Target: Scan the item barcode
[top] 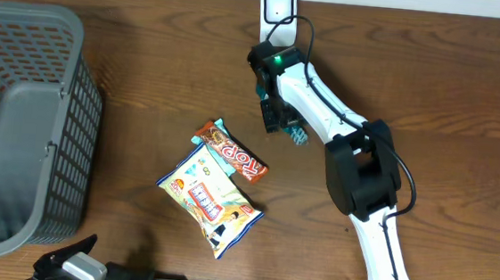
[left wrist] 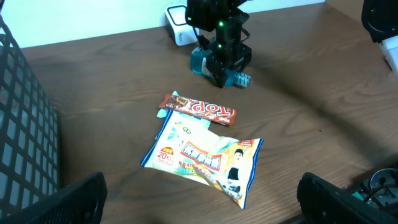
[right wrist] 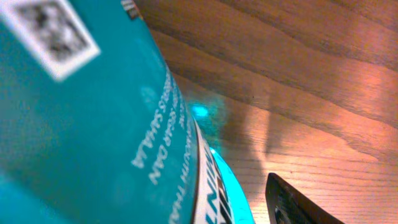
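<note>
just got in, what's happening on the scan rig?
The right end effector is down over a teal bottle lying on the table beside the white scanner; whether it grips the bottle is unclear. The left end effector hangs open and empty. A snack bag and chocolate bar lie mid-table, with a basket at left.

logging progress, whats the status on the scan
Left end effector open. Right end effector open around teal plastic bottle lying near white scanner. Printed snack packets lie together.
</note>
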`<state>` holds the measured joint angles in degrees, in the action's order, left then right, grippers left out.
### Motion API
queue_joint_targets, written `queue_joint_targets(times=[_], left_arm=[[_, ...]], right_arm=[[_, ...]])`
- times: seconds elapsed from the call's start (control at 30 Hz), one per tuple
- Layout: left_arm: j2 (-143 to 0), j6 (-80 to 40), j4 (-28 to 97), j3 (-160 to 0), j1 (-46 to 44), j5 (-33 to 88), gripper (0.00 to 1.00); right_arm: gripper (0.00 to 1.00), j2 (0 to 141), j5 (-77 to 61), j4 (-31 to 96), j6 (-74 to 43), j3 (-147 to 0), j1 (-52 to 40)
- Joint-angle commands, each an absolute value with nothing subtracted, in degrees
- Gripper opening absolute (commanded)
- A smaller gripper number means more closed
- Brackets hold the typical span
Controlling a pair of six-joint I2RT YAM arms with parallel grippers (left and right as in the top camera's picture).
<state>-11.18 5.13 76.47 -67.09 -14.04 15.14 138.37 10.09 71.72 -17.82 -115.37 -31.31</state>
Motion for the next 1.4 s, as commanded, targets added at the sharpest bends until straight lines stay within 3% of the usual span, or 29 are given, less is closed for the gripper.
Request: queue_joint_targets(times=[0.0,0.17,0.3,0.7,0.93,1.17,1.37], left_arm=[[-11.03,5.32,76.31,-67.33,-14.00,15.84,0.98],[-11.03,5.32,76.31,-67.33,-14.02,15.84,0.98],[-11.03,5.32,76.31,-67.33,-14.00,15.84,0.98],[-11.03,5.32,76.31,-67.33,-14.00,15.84,0.98],[-11.03,5.32,76.31,-67.33,-14.00,15.84,0.98],[-11.03,5.32,76.31,-67.33,-14.00,15.84,0.98],[-11.03,5.32,76.31,-67.33,-14.00,15.84,0.98]], right_arm=[[0.62,141.21,9.98,73.03,-17.96,-113.25,-31.16],[0.64,140.75,9.96,73.10,-17.72,-113.86,-30.98],[0.80,139.63,9.98,74.06,-17.74,-114.98,-30.87],[0.99,123.70,5.37,79.07,-16.19,-118.21,-29.95],[0.99,115.87,0.49,77.54,-10.70,-118.21,-27.44],[0.99,115.37,-27.09,84.62,4.67,-118.15,-23.42],[0.99,111.59,-22.35,91.77,3.44,-118.15,-19.31]])
